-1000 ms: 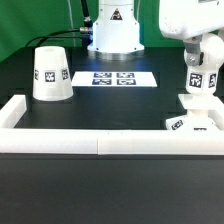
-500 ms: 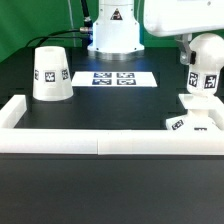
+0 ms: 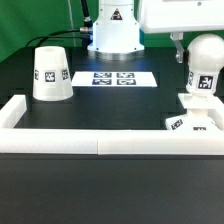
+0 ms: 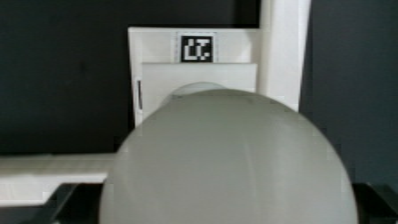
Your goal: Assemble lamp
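Observation:
My gripper [image 3: 203,55] is shut on the white round-headed bulb [image 3: 204,78] and holds it upright at the exterior view's right. The bulb's lower end meets the small flat square base [image 3: 188,112], which lies against the white wall strip [image 3: 100,143]. I cannot tell how deep the bulb sits in the base. In the wrist view the bulb [image 4: 214,150] fills the space between the dark fingers of my gripper [image 4: 217,205], with the tagged base [image 4: 169,75] beyond it. The cone shade [image 3: 50,73] stands alone at the left.
The marker board [image 3: 113,78] lies flat in the middle, in front of the arm's white pedestal [image 3: 113,35]. The wall strip runs along the front with short raised ends at both sides; it also shows in the wrist view [image 4: 285,40].
My hand has turned about the bulb's upright axis, its body swinging toward the exterior view's left. The bulb's round head now shows more, and its tag has shifted slightly left. Base and shade have not moved.

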Available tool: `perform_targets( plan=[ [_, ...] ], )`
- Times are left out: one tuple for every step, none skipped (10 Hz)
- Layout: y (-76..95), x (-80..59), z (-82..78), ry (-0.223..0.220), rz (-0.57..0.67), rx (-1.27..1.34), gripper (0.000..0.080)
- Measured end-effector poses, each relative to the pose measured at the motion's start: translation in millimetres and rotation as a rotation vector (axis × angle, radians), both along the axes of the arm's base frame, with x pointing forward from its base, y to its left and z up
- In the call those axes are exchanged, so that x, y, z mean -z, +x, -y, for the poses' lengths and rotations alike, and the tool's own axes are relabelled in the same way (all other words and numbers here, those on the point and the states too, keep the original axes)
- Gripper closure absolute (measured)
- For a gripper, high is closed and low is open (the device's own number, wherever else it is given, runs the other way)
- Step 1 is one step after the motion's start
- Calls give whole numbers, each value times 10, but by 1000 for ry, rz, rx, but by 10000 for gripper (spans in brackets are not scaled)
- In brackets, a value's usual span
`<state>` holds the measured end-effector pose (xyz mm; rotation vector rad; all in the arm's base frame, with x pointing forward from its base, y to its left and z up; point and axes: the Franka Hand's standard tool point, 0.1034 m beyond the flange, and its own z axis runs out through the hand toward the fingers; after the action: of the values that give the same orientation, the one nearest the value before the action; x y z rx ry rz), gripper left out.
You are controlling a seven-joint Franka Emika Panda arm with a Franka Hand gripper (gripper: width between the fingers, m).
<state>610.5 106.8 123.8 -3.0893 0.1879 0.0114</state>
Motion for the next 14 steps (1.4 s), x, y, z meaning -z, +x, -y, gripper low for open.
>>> perform_targets(
  plan=[
    [0,-1,-3,0,-4,85,220],
    [0,-1,-4,-1,-7,157,220],
    [-1,0,-5,-1,-10,213,220],
    [3,0,-4,3,-13,313,220],
    [11,3,13,13,-16,424,220],
    [10,7,22,21,-22,510,220],
    [5,11,15,23,-29,602,220],
    [5,13,19,29,-37,680,220],
    [5,12,21,36,-44,708,220],
    [12,3,10,37,-49,756,220],
    [13,4,8,38,-49,758,220],
    [13,6,5,38,-48,754,220],
    [10,11,12,37,-46,705,145],
    [-5,17,18,34,-50,628,113]
  ],
)
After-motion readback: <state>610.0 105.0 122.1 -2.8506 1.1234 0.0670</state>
